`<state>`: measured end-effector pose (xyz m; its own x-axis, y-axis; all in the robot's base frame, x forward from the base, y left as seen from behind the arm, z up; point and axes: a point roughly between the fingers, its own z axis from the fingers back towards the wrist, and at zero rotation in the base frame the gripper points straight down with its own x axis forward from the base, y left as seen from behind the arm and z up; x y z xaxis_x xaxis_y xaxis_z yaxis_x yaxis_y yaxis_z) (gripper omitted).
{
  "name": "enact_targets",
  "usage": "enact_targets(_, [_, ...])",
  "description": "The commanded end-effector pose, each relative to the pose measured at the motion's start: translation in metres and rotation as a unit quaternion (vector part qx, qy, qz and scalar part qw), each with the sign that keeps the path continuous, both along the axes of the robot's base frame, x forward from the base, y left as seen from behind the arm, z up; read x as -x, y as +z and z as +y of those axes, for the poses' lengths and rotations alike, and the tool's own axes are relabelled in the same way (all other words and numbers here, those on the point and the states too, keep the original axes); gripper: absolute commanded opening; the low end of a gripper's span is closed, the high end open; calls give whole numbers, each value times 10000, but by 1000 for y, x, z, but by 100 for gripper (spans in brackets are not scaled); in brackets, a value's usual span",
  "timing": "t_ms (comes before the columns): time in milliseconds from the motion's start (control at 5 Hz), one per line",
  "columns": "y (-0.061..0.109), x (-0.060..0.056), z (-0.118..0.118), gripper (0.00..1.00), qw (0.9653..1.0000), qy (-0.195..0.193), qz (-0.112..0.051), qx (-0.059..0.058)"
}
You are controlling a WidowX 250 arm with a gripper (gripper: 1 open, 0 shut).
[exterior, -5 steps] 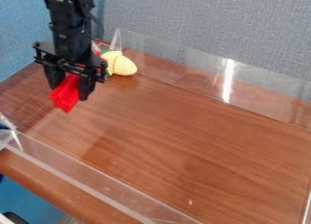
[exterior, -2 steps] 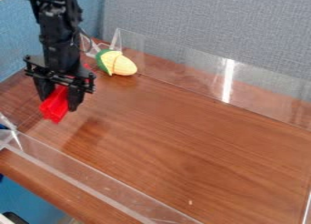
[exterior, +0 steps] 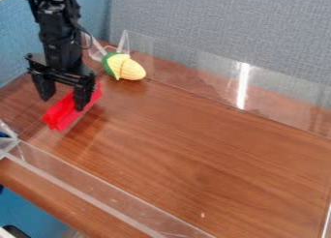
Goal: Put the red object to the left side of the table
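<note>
We see the red block (exterior: 65,112) lying on the table (exterior: 195,145) near its left edge, close to the low clear wall (exterior: 15,92) on that side. It rests flat on the wood, its long side running at a slant from the lower left up toward the upper right, and a faint red glow of it shows in the glossy surface just below. Directly above its upper end stands the claw (exterior: 64,90), pointing straight down from a black arm (exterior: 54,29) that comes in from the top left corner. Its two dark fingers (exterior: 43,86) stand apart, one on each side of the block's upper end, and we see no squeeze on the block; whether the fingertips still brush its sides we cannot tell at this size. Farther back, toward the rear wall, lies a small yellow and green corn toy (exterior: 124,67), well apart from the block and just beside a clear upright panel (exterior: 126,44). The rest of the dark reddish-brown tabletop stretches away to the right and toward us, ringed by more clear acrylic walls (exterior: 246,82), with a blue-grey backdrop (exterior: 233,24) behind it all.
</note>
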<state>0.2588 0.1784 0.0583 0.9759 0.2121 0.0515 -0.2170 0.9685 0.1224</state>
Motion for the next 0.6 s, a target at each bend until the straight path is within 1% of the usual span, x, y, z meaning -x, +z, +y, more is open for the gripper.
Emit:
enact_targets(0, [30,-2,7,100,9994,-3,-356,-33])
enact_targets(200, [42,1,6,100,9991,-45,-413,61])
enact_targets(400, [46,0,-4,100,9989,32,-449,134])
